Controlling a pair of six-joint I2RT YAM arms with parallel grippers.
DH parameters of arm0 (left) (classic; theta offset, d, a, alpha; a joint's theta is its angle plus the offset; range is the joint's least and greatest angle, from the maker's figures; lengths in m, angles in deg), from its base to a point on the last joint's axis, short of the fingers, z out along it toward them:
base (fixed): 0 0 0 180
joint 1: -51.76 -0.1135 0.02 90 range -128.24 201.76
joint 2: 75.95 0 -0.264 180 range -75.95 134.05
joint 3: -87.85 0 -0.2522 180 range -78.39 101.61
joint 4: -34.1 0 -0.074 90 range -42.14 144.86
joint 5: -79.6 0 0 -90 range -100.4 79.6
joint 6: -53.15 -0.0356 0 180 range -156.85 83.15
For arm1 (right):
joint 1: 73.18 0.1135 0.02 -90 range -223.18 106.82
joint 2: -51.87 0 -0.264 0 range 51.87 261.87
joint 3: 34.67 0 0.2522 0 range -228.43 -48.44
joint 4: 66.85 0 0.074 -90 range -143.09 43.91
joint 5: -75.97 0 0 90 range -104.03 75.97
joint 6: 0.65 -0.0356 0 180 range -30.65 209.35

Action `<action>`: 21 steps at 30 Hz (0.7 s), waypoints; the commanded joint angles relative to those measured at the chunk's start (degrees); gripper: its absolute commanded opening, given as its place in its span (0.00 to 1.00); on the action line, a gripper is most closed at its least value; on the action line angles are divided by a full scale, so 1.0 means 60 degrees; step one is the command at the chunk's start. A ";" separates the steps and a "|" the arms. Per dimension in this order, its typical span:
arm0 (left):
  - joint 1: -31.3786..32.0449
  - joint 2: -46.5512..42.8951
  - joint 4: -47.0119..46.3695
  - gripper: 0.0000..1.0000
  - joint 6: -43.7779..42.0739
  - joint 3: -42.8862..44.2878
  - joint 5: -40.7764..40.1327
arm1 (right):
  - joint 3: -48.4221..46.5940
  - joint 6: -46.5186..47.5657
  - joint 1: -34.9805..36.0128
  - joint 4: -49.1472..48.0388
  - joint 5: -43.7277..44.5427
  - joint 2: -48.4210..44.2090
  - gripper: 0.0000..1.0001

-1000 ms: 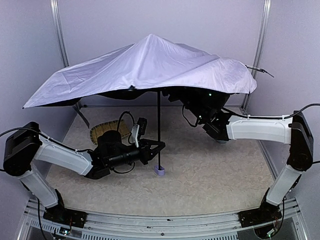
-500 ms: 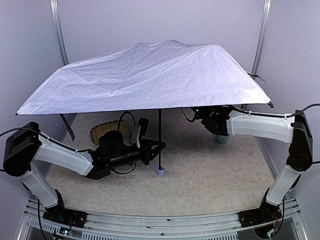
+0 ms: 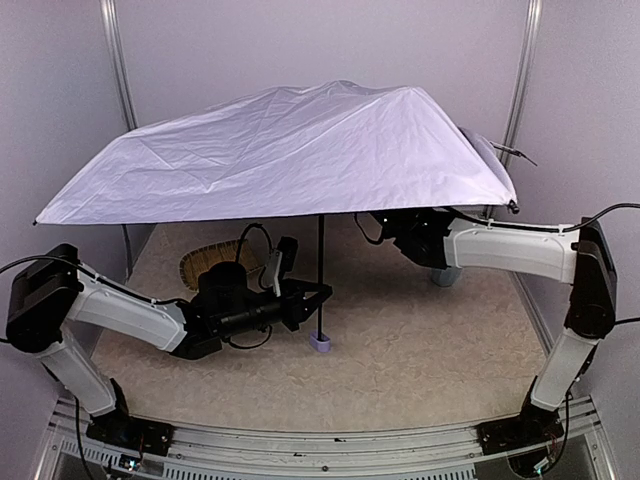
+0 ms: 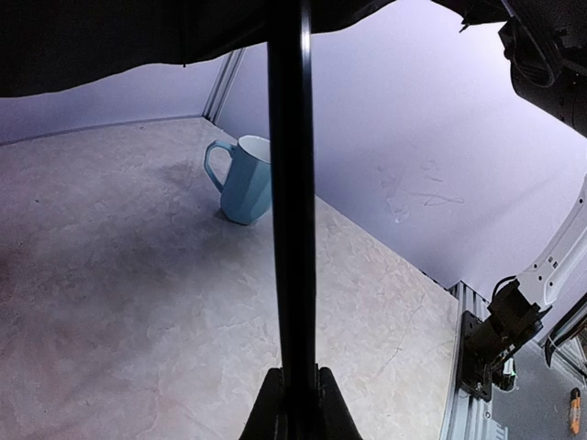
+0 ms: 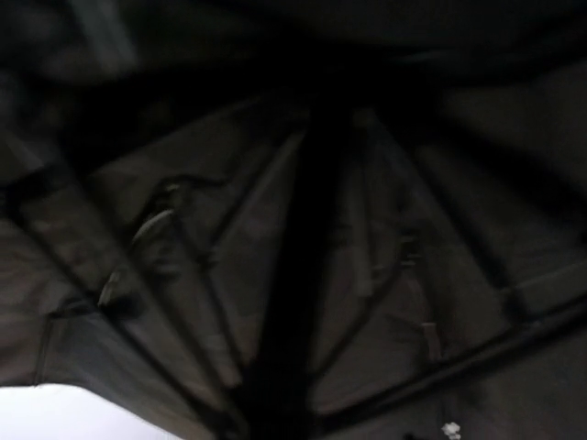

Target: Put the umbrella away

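The umbrella stands open. Its pale lavender canopy (image 3: 290, 150) spreads wide above the table, the thin black shaft (image 3: 320, 255) rises upright, and the small lavender handle (image 3: 320, 341) rests on the table. My left gripper (image 3: 317, 293) is shut on the lower shaft; in the left wrist view the shaft (image 4: 292, 183) runs up from between the closed fingers (image 4: 269, 412). My right arm (image 3: 500, 250) reaches under the canopy's right side, where its gripper is hidden. The right wrist view shows only the black underside (image 5: 183, 275), ribs and the dark shaft (image 5: 293, 302); no jaws can be made out.
A woven straw tray (image 3: 205, 262) lies behind my left arm. A light blue mug (image 4: 246, 179) stands at the back right, partly behind my right arm (image 3: 445, 276). Metal frame posts (image 3: 520, 90) and the booth walls stand close to the canopy's edges.
The canopy, crumpled and drooping on the right a second ago, has spread out flat. My right arm has barely moved under it. The left gripper has kept its hold.
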 commanded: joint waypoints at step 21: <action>0.0000 -0.0166 -0.1192 0.00 -0.1698 -0.0330 -0.0205 | 0.0518 0.0403 0.0058 0.0265 -0.1381 -0.0933 0.00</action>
